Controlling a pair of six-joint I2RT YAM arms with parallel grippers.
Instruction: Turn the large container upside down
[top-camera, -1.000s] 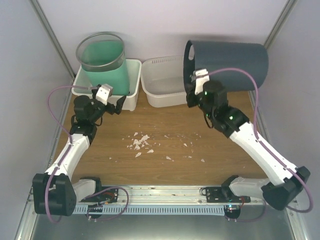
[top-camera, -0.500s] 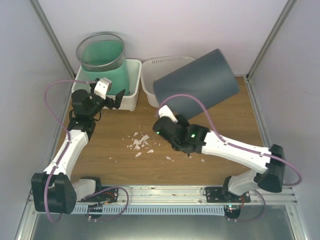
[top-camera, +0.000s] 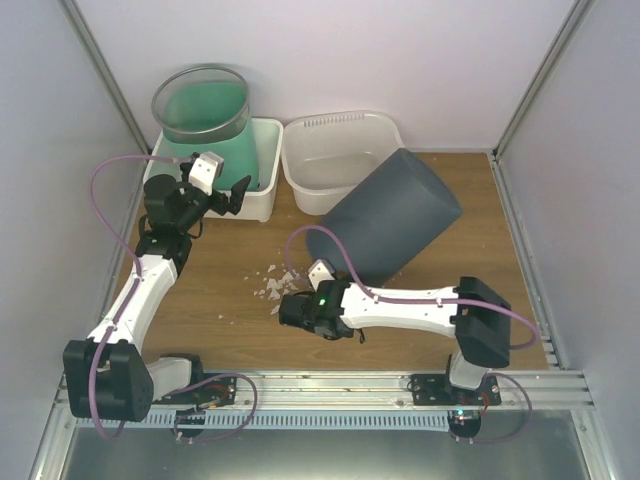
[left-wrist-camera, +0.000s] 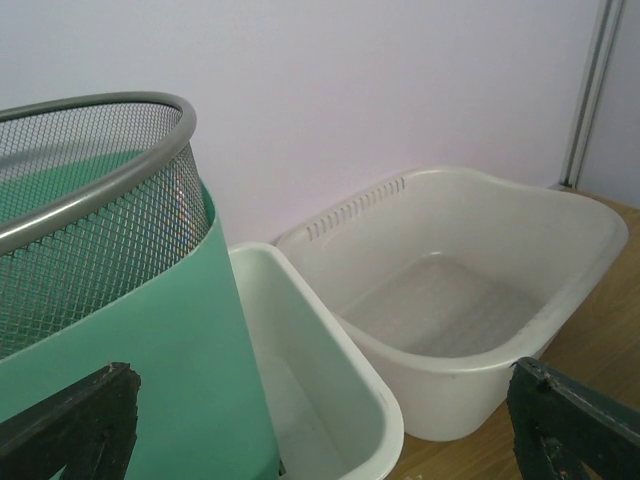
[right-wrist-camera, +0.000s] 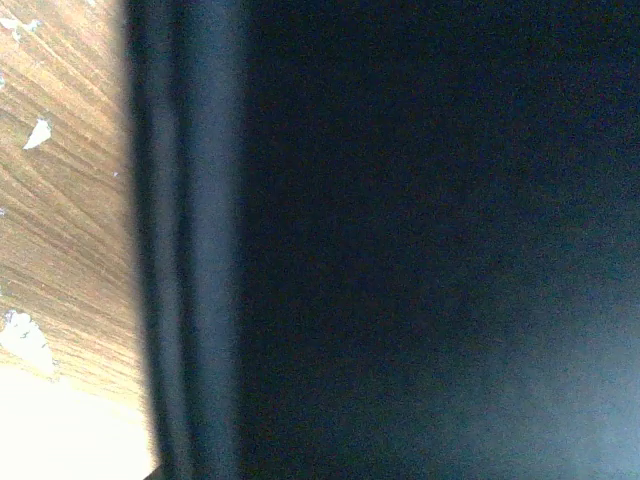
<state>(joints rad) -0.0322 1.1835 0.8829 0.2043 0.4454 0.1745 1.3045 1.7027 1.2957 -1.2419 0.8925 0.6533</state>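
The large dark grey container (top-camera: 395, 225) is tilted over the table's middle, its closed base up and to the right, its mouth down and to the left. My right gripper (top-camera: 303, 309) is low at the mouth's edge and grips the rim; its fingers are hidden. The right wrist view is filled by the container's dark wall (right-wrist-camera: 430, 250) and rim (right-wrist-camera: 190, 250). My left gripper (top-camera: 228, 195) is open and empty at the back left, and its fingertips (left-wrist-camera: 75, 420) show at the bottom corners of the left wrist view.
A mesh basket inside a green bin stands in a white tub (top-camera: 262, 195) at the back left. A white tub (top-camera: 335, 150) sits behind the grey container. White crumbs (top-camera: 280, 285) lie on the wooden table. Walls stand close on both sides.
My right arm has swung forward and left with the grey container, from lying on its side at the back right to tilted mouth-down over the middle. My left gripper has barely moved.
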